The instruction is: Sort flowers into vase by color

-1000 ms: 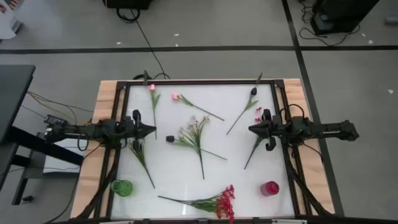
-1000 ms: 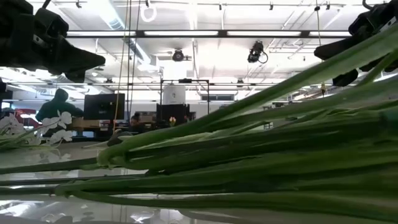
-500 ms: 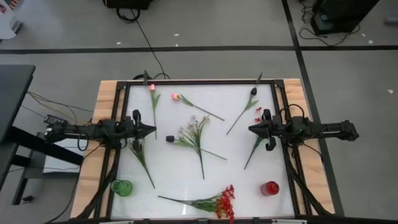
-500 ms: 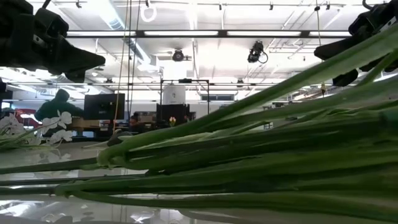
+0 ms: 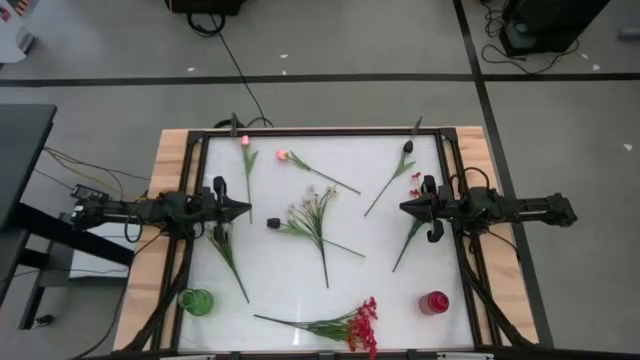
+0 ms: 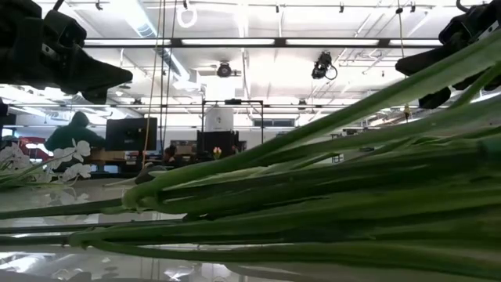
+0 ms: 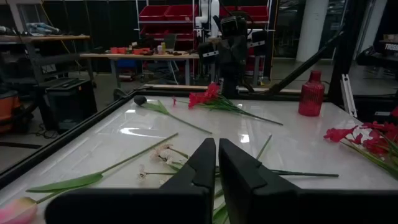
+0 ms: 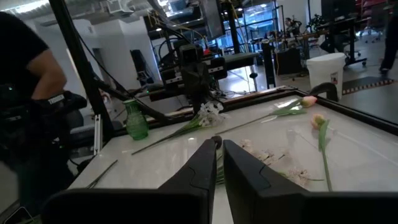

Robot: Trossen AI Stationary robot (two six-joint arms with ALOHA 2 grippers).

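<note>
Two vases stand on the white table [image 5: 290, 290], both with no stems in them: a green vase [image 5: 196, 301] at the near left corner and a red vase [image 5: 433, 302] at the near right corner. Flowers lie loose across the table between them: two pink rosebuds [image 5: 283, 155] toward the far edge, a pale white sprig [image 5: 311, 215] at the middle, red blossom sprays [image 5: 357, 323] along the near edge between the vases, a red-budded stem [image 5: 392, 186] and a leafy stem [image 5: 410, 240] on the red vase's side, and another leafy stem [image 5: 227, 254] on the green vase's side. The left gripper [image 5: 246, 209] hovers at the left edge, fingers closed together, holding nothing. The right gripper [image 5: 404, 207] hovers at the right edge, fingers likewise closed, empty. No readable writing shows.
</note>
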